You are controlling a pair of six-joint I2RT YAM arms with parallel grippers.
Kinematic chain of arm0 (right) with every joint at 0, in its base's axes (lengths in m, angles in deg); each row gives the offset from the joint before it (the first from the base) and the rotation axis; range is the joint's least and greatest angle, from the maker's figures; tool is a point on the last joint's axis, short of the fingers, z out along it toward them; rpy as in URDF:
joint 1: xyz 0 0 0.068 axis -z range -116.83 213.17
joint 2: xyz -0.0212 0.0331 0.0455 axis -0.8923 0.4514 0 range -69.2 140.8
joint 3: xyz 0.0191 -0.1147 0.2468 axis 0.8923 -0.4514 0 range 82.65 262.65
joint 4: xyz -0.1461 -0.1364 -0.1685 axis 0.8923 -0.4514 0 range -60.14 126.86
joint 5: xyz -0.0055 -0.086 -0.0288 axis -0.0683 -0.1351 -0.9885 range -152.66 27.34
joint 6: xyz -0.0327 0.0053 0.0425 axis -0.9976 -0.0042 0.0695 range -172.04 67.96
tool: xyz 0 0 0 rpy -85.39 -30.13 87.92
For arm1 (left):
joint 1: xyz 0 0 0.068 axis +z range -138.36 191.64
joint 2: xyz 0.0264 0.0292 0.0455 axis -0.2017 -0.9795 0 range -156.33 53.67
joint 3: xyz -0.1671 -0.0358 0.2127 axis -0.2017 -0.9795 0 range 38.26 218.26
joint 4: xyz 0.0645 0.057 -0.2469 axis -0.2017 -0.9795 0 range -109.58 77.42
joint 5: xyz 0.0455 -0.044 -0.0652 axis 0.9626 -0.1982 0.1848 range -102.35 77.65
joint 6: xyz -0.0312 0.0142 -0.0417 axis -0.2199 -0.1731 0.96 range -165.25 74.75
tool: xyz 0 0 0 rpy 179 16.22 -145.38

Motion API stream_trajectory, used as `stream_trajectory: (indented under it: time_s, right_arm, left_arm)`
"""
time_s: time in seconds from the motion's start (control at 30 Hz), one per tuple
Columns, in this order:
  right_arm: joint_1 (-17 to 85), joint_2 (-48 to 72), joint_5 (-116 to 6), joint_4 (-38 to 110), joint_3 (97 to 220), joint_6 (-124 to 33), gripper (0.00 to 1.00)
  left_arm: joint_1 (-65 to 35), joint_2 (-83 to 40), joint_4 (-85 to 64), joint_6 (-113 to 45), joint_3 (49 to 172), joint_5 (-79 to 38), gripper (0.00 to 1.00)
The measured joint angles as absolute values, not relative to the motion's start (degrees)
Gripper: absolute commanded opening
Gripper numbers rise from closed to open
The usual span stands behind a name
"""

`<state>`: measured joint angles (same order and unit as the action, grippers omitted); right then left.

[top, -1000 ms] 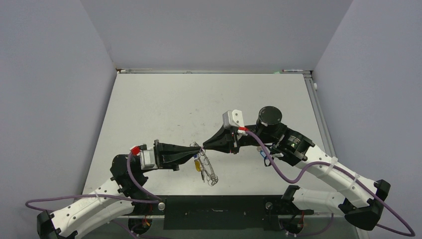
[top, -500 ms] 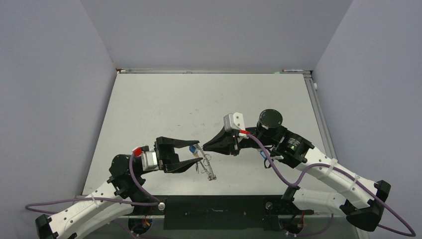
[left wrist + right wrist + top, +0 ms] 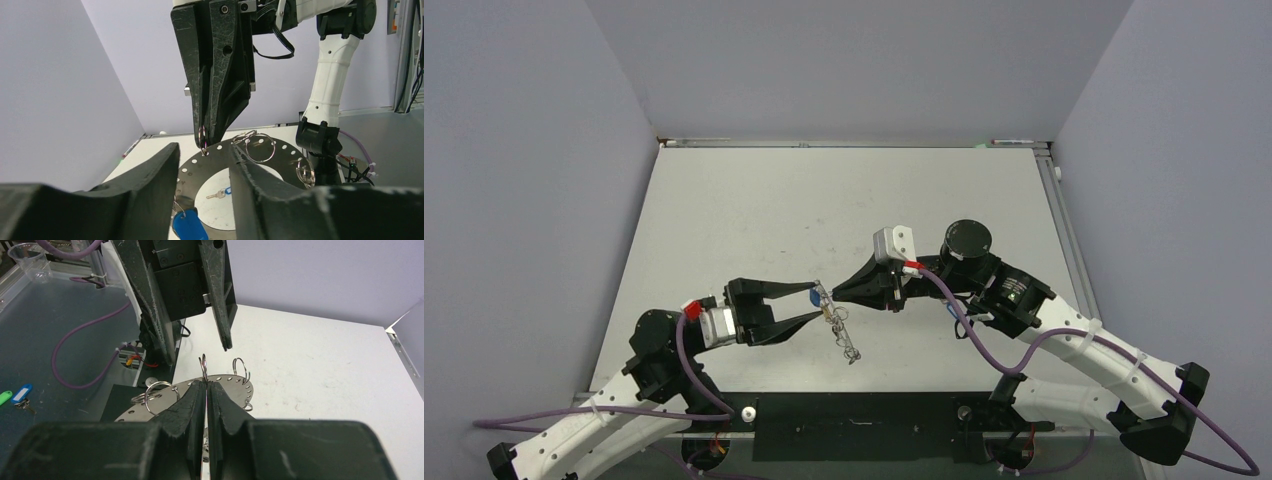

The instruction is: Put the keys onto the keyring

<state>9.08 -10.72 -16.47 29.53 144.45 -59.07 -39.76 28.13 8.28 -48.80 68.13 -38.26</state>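
Observation:
The keyring (image 3: 842,328) is a flat grey metal loop pierced with holes and carrying small split rings (image 3: 260,147). It hangs on edge over the front middle of the table. My right gripper (image 3: 832,293) is shut on a small split ring at its top, and the pinch shows in the right wrist view (image 3: 206,384). A key with a blue tag (image 3: 190,227) dangles from the loop's lower part. Through the loop a second key with a blue tag (image 3: 218,193) lies on the table. My left gripper (image 3: 816,303) is open, its fingers (image 3: 150,185) pointing at the loop's flat face without touching it.
Beyond the table's near edge lie two keys with green and blue tags (image 3: 20,395), beside a purple cable (image 3: 90,355) and a clear plastic cup (image 3: 25,255). Grey walls enclose the white table (image 3: 754,210) on three sides.
My left gripper, shut against the right gripper's tips a second ago, has opened and drawn back to the left. The keyring now hangs from the right gripper alone.

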Motion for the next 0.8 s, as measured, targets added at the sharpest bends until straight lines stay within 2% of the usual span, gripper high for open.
stream_trajectory:
  time_s: [0.3,0.6,0.73,0.8]
  right_arm:
    - [9.08,-11.25,-16.12,30.23,143.92,-58.83,0.05]
    - [9.08,-11.36,-15.7,30.77,143.53,-58.63,0.05]
    - [9.08,-11.36,-15.66,30.82,143.53,-58.61,0.05]
    - [9.08,-11.36,-15.64,30.82,143.53,-58.61,0.05]
  left_arm:
    - [-39.76,25.07,7.3,-50.22,68.98,-39.05,0.24]
    - [-39.76,23.41,7.37,-50.46,69.07,-39.88,0.1]
    - [-39.76,23.3,7.39,-50.44,69.07,-40.05,0.1]
    - [-39.76,23.21,7.41,-50.42,69.07,-40.05,0.16]
